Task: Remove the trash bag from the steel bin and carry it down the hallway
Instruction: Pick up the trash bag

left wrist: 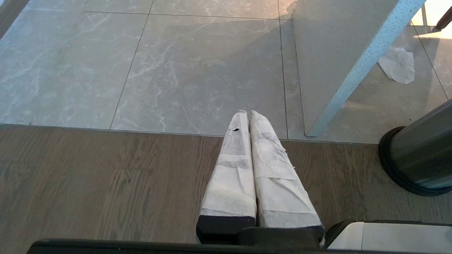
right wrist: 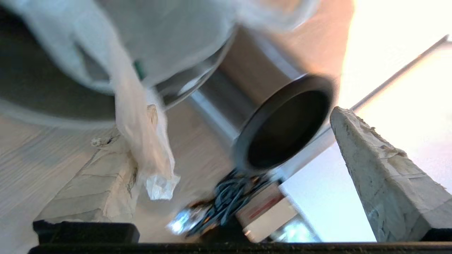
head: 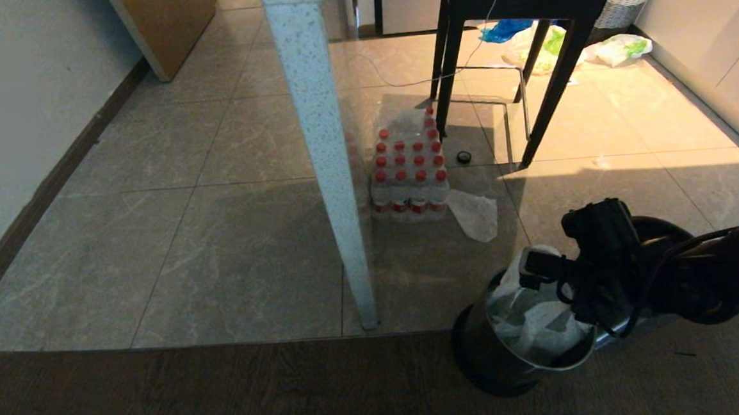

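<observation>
Now the right claw [right wrist: 226, 165], spread wide, seemingly brushes the trash bag [right wrist: 141, 141] at the steel bin [head: 513, 353].

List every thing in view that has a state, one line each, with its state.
trash bag: still inside the bin, crumpled, one handle hanging out over the rim.
steel bin: upright on the wood floor, no lid.
right claw: open at the bin's rim, empty.
left claw: shut, empty, over the floor.
pack of bottles: wrapped, red caps on.

white trash bag [head: 534, 326], dark steel bin [head: 481, 354]
</observation>
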